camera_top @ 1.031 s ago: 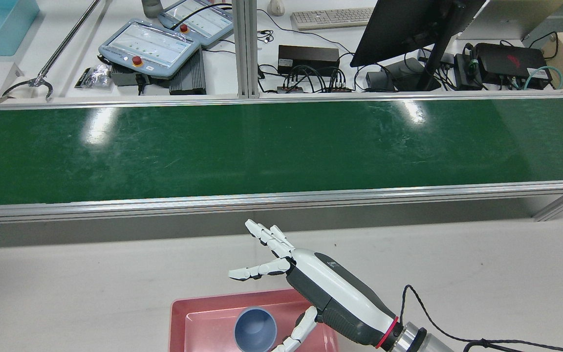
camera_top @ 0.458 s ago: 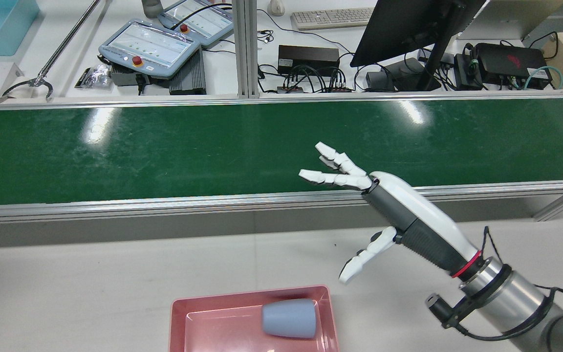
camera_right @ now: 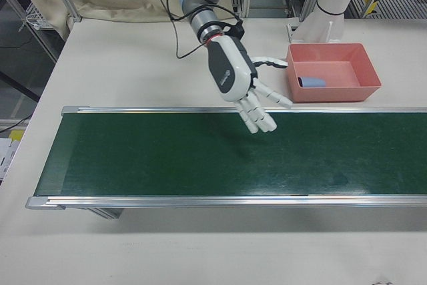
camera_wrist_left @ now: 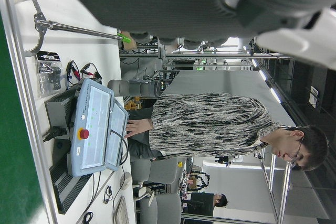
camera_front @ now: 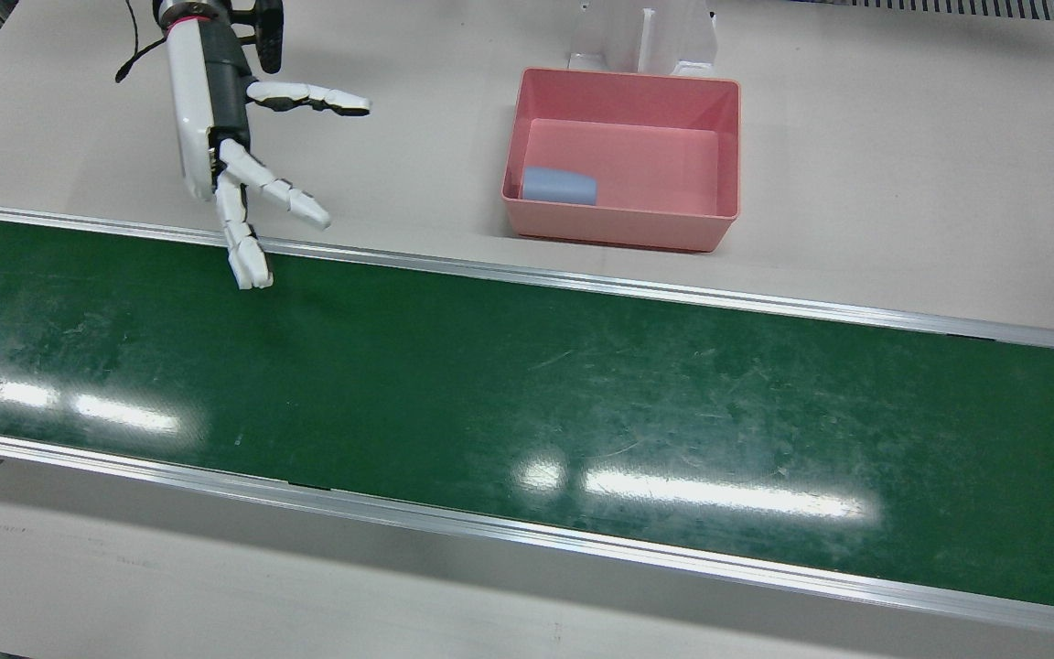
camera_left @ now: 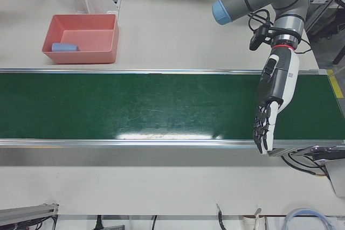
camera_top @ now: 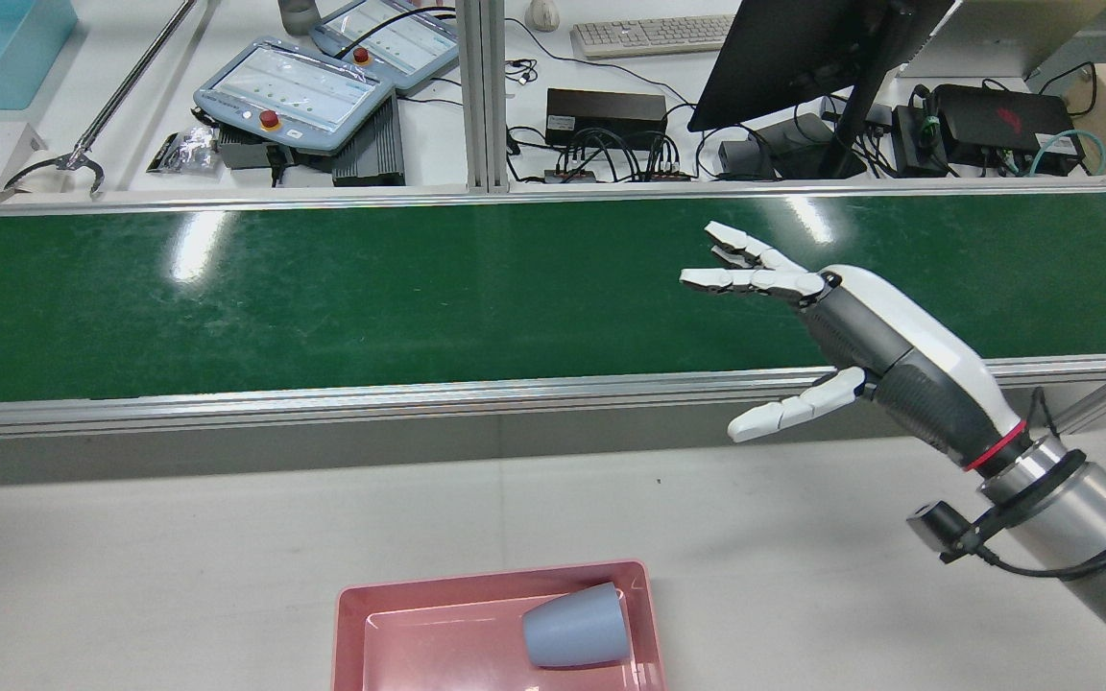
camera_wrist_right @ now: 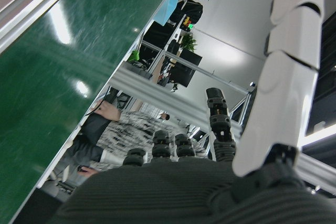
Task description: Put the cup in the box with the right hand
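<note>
I'm seeing the cup (camera_top: 575, 626) lying on its side inside the box (camera_top: 353, 614); my right hand (camera_top: 884, 360) is hovering splayed and empty above the belt (camera_top: 323, 297); it could, I judge, clip the rail.

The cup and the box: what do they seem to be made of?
The cup looks like matte grey-blue plastic: uniform colour, no glaze shine, though ceramic cannot be excluded. The box looks like pink moulded plastic, smooth and slightly glossy, with thin walls and rounded corners.
</note>
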